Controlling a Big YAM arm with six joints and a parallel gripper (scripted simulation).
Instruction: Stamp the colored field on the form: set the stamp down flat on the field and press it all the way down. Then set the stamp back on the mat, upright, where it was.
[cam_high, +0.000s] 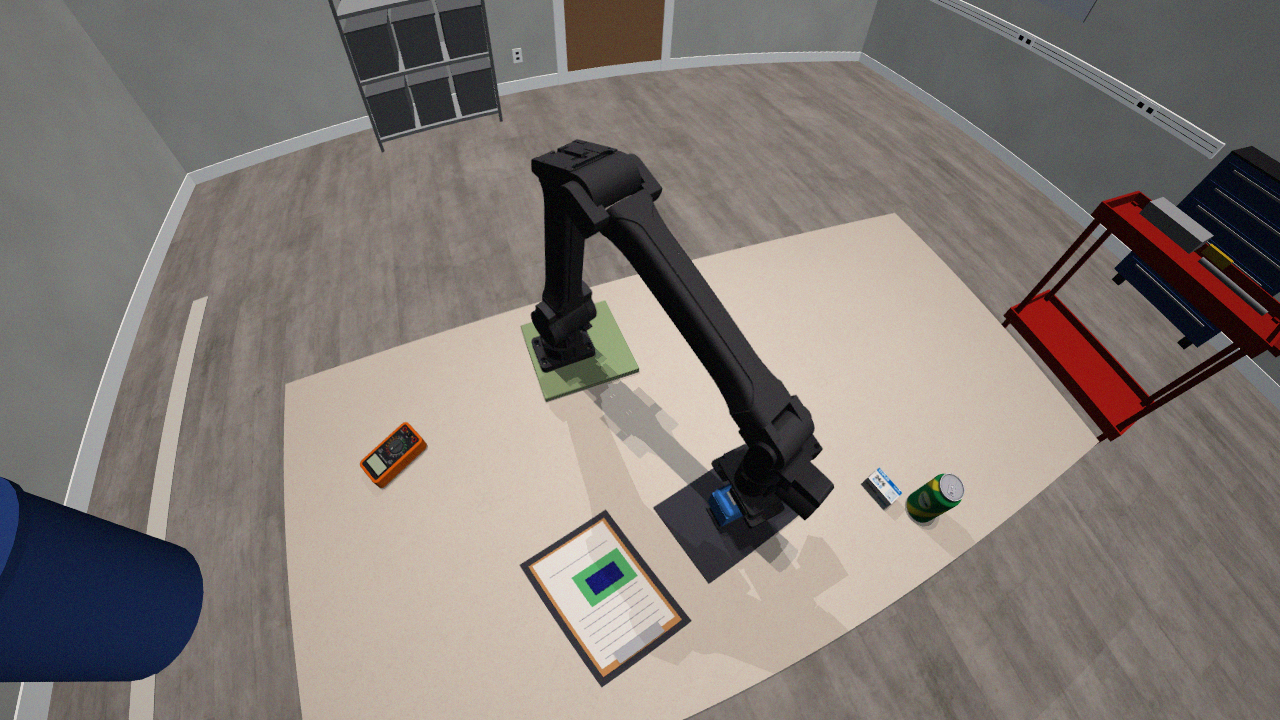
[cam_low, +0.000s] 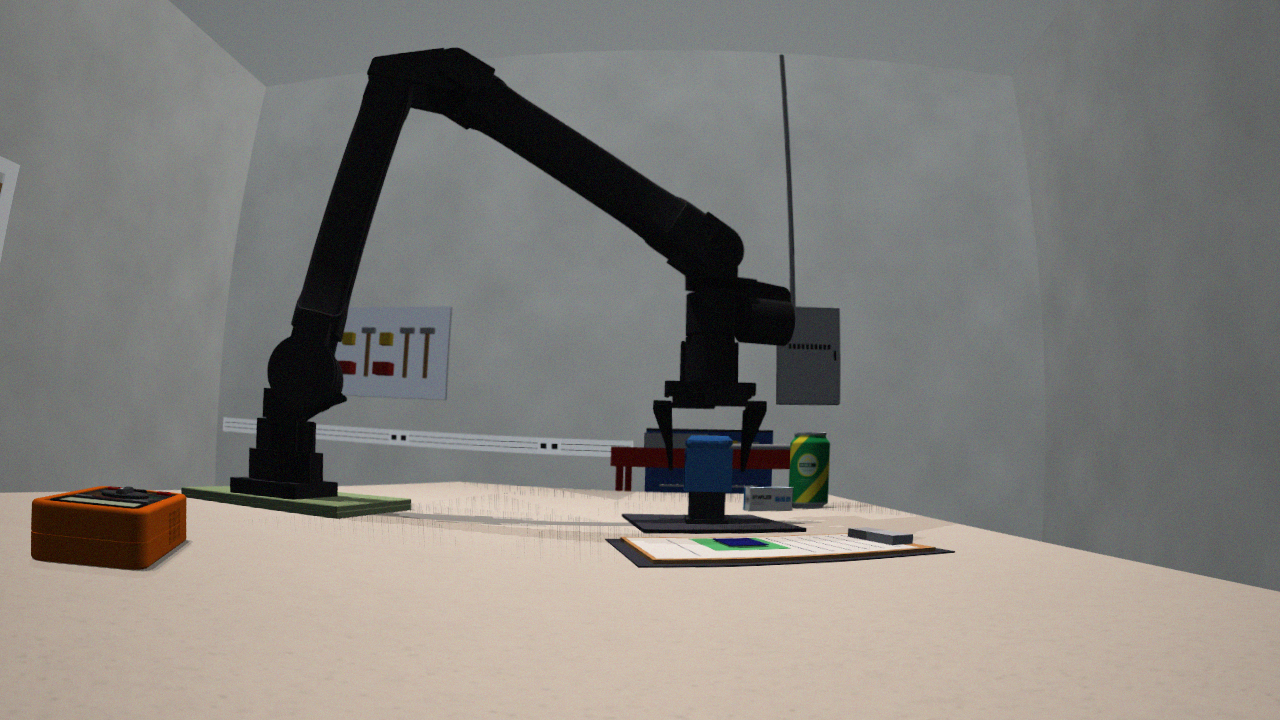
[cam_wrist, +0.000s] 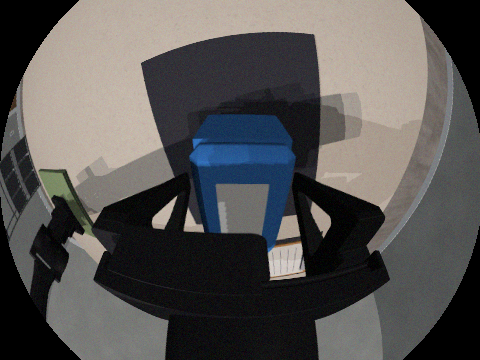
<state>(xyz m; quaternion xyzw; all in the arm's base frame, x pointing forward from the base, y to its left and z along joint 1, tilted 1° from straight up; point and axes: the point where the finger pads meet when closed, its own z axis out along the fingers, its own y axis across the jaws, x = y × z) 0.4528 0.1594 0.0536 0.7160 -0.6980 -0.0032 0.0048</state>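
Note:
The blue stamp stands upright on the dark mat; it also shows in the top view and in the wrist view. My gripper is straight above it, open, with a finger on each side of the blue handle and a gap to each. The form on its clipboard lies beside the mat, nearer the front. Its green field carries a dark blue rectangle; the field also shows in the exterior view.
A green can and a small white box lie right of the mat. An orange multimeter lies at the left. My base stands on a green plate. A red rack stands off the table at the right.

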